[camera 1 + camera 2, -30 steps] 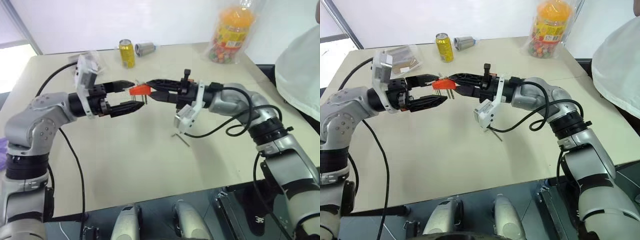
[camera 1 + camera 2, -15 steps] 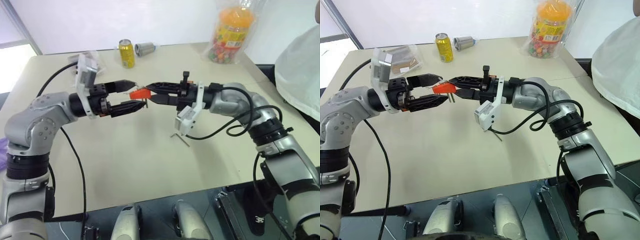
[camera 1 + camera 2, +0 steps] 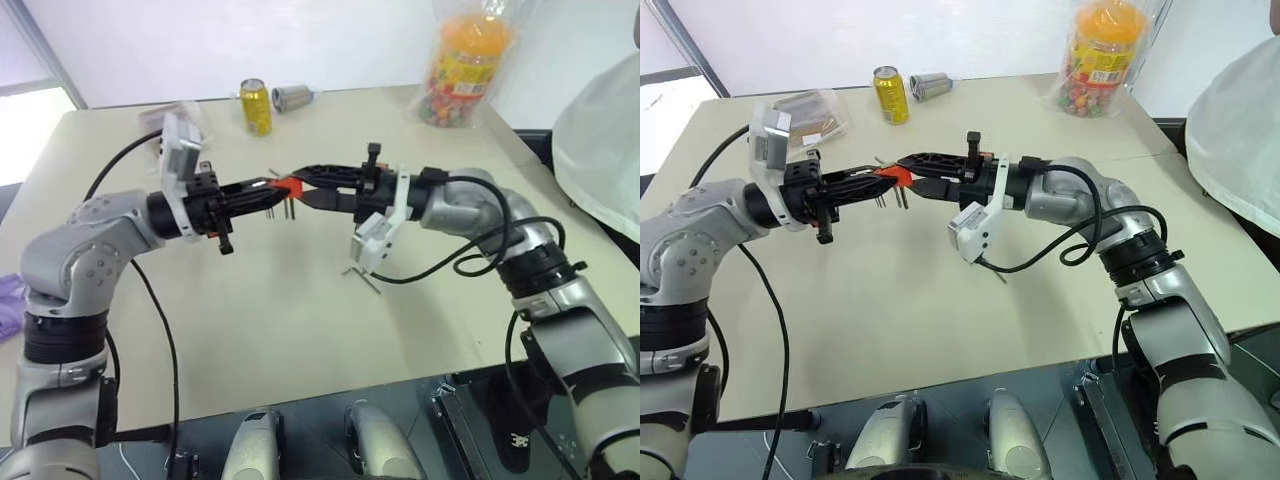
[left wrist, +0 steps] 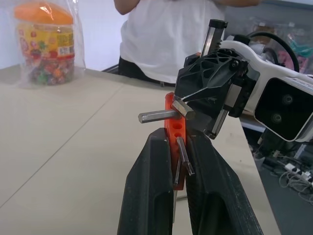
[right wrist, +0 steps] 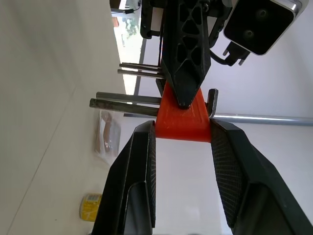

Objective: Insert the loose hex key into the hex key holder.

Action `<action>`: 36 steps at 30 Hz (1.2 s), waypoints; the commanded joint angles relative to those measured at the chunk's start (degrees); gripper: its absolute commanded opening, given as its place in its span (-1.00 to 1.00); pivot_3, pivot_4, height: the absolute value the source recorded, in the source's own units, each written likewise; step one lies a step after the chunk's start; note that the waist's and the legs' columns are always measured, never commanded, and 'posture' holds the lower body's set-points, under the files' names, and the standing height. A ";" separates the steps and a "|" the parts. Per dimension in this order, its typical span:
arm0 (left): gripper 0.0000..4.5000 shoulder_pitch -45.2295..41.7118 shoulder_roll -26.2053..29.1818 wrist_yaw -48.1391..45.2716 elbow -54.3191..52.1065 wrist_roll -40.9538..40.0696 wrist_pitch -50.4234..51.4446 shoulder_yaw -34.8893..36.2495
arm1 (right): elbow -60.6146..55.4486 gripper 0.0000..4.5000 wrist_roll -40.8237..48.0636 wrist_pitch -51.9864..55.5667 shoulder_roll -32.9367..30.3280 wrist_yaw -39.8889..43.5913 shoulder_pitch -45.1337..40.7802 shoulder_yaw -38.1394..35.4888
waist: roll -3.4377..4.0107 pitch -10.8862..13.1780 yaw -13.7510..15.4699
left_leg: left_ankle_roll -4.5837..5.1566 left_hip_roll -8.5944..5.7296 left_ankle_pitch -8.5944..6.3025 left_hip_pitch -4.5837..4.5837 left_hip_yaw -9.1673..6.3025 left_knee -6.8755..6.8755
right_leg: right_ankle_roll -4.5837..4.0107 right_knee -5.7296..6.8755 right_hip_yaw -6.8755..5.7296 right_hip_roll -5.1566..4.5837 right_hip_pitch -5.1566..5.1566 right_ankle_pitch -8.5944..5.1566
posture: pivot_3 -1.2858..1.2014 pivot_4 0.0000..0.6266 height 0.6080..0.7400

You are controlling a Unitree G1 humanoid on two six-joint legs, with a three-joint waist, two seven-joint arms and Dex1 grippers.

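The hex key holder [image 3: 285, 186] is a small red-orange block with short dark keys sticking out, held above the middle of the table [image 3: 260, 320]. My right gripper [image 5: 182, 128] is shut on it from the right, the block pressed between both fingers [image 5: 142, 166]. My left gripper [image 4: 177, 139] points in from the left and is shut on the holder's [image 4: 174, 125] other end. The two grippers meet tip to tip. The loose hex key [image 3: 362, 278], a thin dark rod, lies on the table below my right wrist, partly hidden by it.
A yellow can [image 3: 254, 106] and a silver can [image 3: 290, 97] on its side stand at the table's far edge. A clear-wrapped packet [image 3: 805, 112] lies far left, a bagged candy jar [image 3: 465, 65] far right. A person in white [image 3: 600, 140] is at the right.
My left gripper's fingers, spread wide around the holder a moment ago, have closed onto it. Both hands stayed where they were.
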 commanded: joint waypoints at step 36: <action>-1.00 5.41 0.07 6.77 -10.17 -1.61 -0.11 4.65 | -28.61 0.97 35.68 105.18 -5.37 30.05 17.39 -0.37 | -0.03 0.01 0.76 | 0.05 0.00 -0.02 0.01 -0.06 0.09 | 0.00 -0.01 -0.09 0.03 0.08 -0.01 | 0.03 -0.52 1.00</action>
